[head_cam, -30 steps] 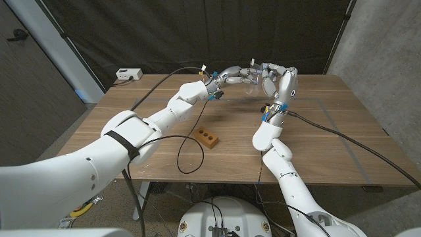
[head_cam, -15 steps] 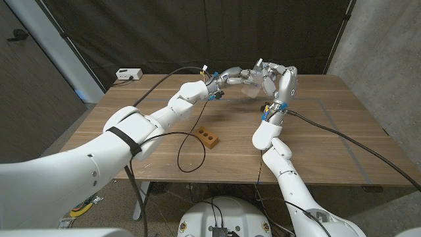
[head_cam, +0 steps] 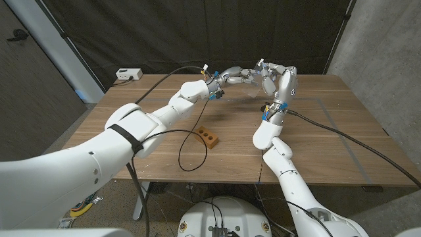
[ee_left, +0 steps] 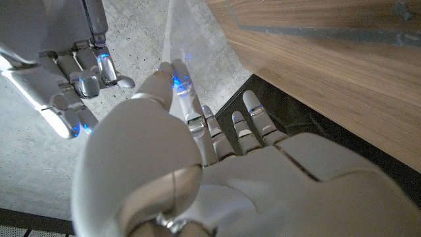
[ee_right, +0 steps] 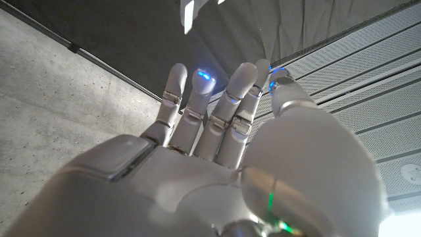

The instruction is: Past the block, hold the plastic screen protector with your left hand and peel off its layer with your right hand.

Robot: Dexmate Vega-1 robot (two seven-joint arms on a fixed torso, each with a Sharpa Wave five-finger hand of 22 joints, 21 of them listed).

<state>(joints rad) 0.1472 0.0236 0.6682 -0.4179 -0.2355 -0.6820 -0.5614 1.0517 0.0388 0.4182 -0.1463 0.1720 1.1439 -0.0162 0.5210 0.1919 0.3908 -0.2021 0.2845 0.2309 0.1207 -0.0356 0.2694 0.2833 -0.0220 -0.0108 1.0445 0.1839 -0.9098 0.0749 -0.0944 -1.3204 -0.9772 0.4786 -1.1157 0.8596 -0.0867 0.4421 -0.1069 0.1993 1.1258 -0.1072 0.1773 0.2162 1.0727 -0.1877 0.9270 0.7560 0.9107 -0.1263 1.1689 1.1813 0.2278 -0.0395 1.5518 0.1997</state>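
One small orange-brown block with holes [head_cam: 207, 137] lies on the table. One clear plastic screen protector [ee_left: 187, 49] is there. One white box [head_cam: 128, 74] sits at the far corner.

Wooden tabletop [head_cam: 329, 141] — brick-coloured block [head_cam: 207, 137] near the front edge, black cable [head_cam: 187, 155] looped beside it, white box [head_cam: 128, 74] at far left corner.

Three cameras: one high on the head, one on each wrist.

The head view looks down over the wooden table [head_cam: 316, 141]; each wrist view looks close along its own hand, left hand [ee_left: 217, 164], right hand [ee_right: 217, 158]; the left wrist view shares the table.
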